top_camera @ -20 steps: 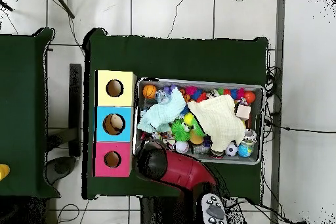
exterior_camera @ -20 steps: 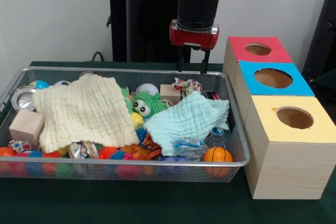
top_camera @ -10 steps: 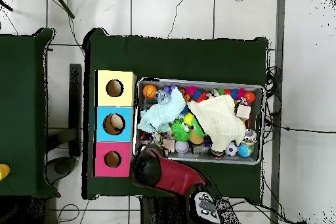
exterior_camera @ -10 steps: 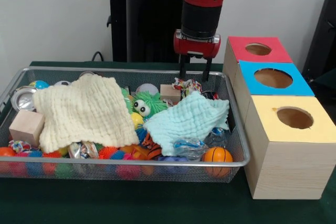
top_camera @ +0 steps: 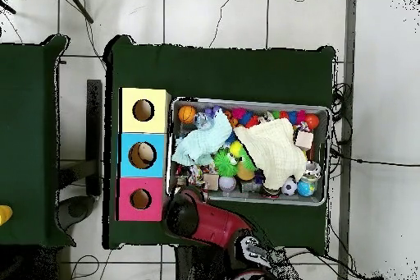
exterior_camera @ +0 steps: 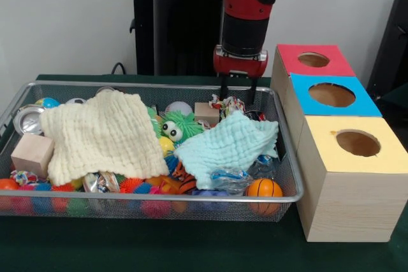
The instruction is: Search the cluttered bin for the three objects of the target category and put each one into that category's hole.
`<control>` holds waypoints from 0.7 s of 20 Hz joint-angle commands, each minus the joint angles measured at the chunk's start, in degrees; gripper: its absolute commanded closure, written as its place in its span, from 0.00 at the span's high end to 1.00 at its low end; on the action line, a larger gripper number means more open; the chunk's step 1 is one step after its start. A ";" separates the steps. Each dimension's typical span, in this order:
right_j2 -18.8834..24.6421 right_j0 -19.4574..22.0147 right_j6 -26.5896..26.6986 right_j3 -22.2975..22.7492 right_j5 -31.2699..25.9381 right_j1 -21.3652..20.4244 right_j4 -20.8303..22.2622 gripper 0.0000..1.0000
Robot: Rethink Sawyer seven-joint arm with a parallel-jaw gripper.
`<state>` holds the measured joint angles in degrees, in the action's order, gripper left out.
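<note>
readable text: none that I can make out in either view
boxes (exterior_camera: 344, 151): red, blue and yellow tops on the right in the front view, plain colour with a round hole each, no lettering or numbers
bin (exterior_camera: 19, 103): wire mesh, no tag or label showing
cloths and toys: no print I can read; any marks are too small to tell
my arm: red and black casing, no brand mark legible

Boxes: red (exterior_camera: 313, 60), blue (exterior_camera: 331, 95), yellow (exterior_camera: 357, 143) tops. Cloths: cream (exterior_camera: 102, 135) & pale teal (exterior_camera: 229, 144). Orange ball (exterior_camera: 264, 188) w/ black lines. Green fuzzy toy (exterior_camera: 178, 126).
</note>
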<state>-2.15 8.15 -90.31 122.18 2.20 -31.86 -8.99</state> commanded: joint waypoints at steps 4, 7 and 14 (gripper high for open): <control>6.44 3.48 -13.51 -1.64 10.18 5.64 2.77 1.00; 6.60 4.23 -12.77 -2.60 12.65 7.06 4.60 1.00; 5.52 3.64 -10.64 -4.68 14.84 8.15 7.66 1.00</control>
<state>-0.12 11.23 -90.31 122.60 12.65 -27.00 -3.25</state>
